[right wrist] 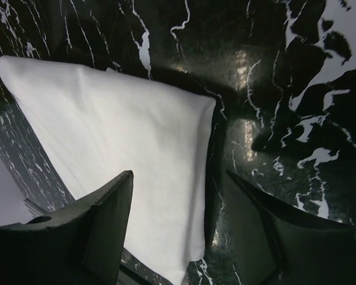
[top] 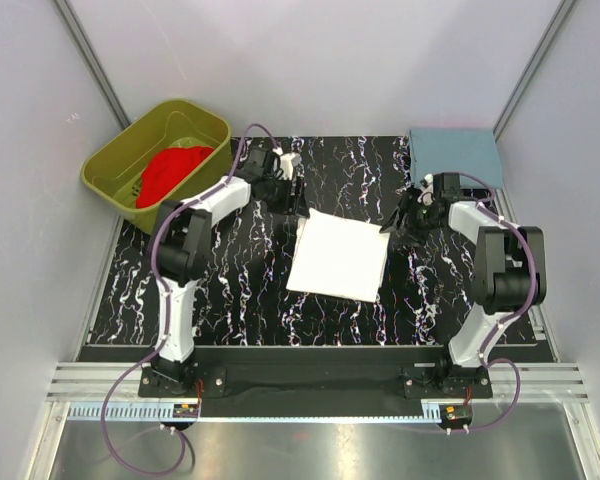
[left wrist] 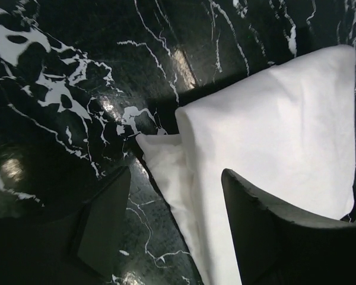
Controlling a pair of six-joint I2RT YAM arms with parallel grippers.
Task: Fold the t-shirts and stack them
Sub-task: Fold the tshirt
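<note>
**Folded white t-shirt on a marble table, both grippers open at its far corners**

Seen from above, 2 arms reach forward from the near table edge. Between them lies the white t-shirt (top: 338, 255), folded into a flat, slightly skewed rectangle of soft matte cloth. It rests on the glossy black, white-veined table (top: 230, 300).

The left gripper (top: 298, 198) hangs at the shirt's far left corner and the right gripper (top: 405, 220) at its far right corner. Both have their jaws spread wide and hold nothing.

The left wrist view shows a small flap (left wrist: 157, 154) poking out of the fold. A finger dragging across that edge could catch the flap and open the fold. The slick surface may also let the bundle slide.

Farther back on the left, the red t-shirt (top: 173, 172) sits crumpled in an olive plastic tub (top: 108, 170). At the far right lies a flat pale-blue rectangle (top: 453, 155).
</note>
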